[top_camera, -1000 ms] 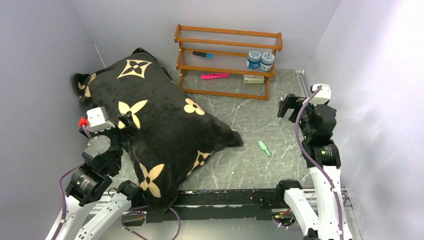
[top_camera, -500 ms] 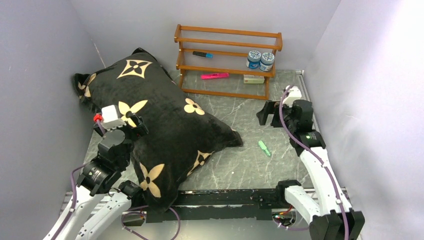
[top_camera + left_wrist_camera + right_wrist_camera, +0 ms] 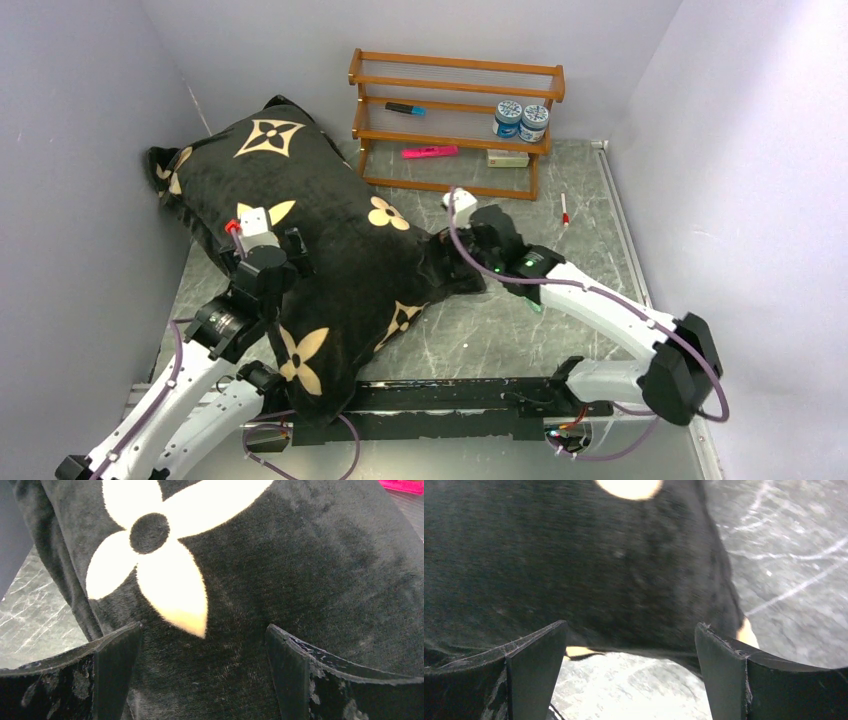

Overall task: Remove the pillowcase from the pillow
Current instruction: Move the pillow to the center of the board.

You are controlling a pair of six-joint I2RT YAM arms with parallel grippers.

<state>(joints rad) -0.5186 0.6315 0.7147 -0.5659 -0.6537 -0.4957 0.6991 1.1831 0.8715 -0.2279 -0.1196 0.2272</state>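
The black flowered pillowcase (image 3: 330,225) lies plump and slantwise across the left half of the grey marbled surface (image 3: 500,330), its far end against the left wall; the pillow inside does not show. The left tool (image 3: 202,630) hangs over the cover just below a cream flower (image 3: 160,555), jaws spread wide, gripping nothing. The right tool (image 3: 631,630) is equally wide, its jaws straddling the pillowcase's right corner well above the surface; whether it touches, I cannot tell.
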